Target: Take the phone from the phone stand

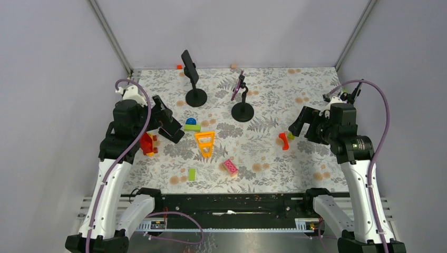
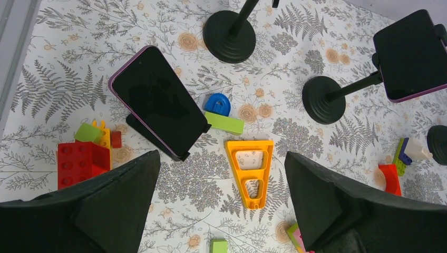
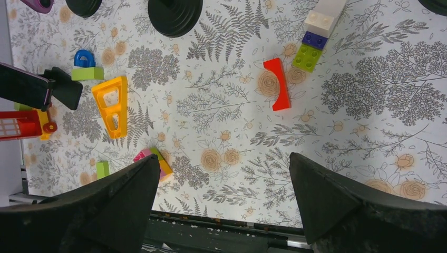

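Three dark phones show. One phone [image 1: 188, 66] stands high on a black round-based stand [image 1: 196, 97]. A purple-cased phone [image 1: 239, 86] sits on a second round-based stand [image 1: 242, 112]; the left wrist view shows it at the right [image 2: 414, 55]. A third purple-edged phone [image 2: 158, 100] leans on a low black stand [image 2: 150, 138] on the mat, just beyond my left gripper [image 2: 222, 153]. That gripper [image 1: 162, 117] is open, empty and above the mat. My right gripper [image 1: 298, 125] is open and empty at the right [image 3: 224, 155], far from all the phones.
Toy bricks lie on the mat: a red and yellow pile [image 1: 148, 143], an orange triangle frame [image 1: 204, 143], a blue arch behind a green bar [image 2: 219, 113], a pink brick [image 1: 230, 167], a green brick [image 1: 192, 174] and a red arch [image 1: 284, 140]. Grey walls enclose the table.
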Available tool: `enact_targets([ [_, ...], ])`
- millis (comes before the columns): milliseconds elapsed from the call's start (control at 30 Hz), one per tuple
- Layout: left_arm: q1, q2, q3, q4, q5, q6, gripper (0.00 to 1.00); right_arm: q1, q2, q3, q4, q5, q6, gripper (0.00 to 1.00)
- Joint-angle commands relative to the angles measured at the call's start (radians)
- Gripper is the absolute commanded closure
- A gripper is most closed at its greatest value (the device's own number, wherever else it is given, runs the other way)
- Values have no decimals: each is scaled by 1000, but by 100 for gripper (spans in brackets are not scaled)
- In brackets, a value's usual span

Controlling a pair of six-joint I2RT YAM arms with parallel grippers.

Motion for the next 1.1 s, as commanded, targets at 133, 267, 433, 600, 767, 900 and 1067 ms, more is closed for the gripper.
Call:
enact_targets([
  [133, 3, -52, -14, 87, -52, -1, 1, -4, 38, 12, 51, -38, 51, 2],
  [267, 3, -53, -17, 70, -125, -7, 1, -5, 45, 7, 67, -50, 67, 2],
  [433, 3, -43, -7, 39, -152, -11, 1, -5, 50, -13, 96, -30, 81, 2],
  [600, 3, -63, -14, 0, -258, -55, 1, -4, 3, -120, 214, -57, 119, 2],
  [767, 5, -114, -57, 27, -254, -48, 1, -3, 55, -134, 231, -169, 136, 1],
  [900, 4, -140, -88, 26, -255, -51, 1, 56, 45, -158, 286, -149, 158, 1],
  [1067, 5, -197, -143, 31, -256, -52, 1, 349, 101, -90, 295, 53, 133, 1],
])
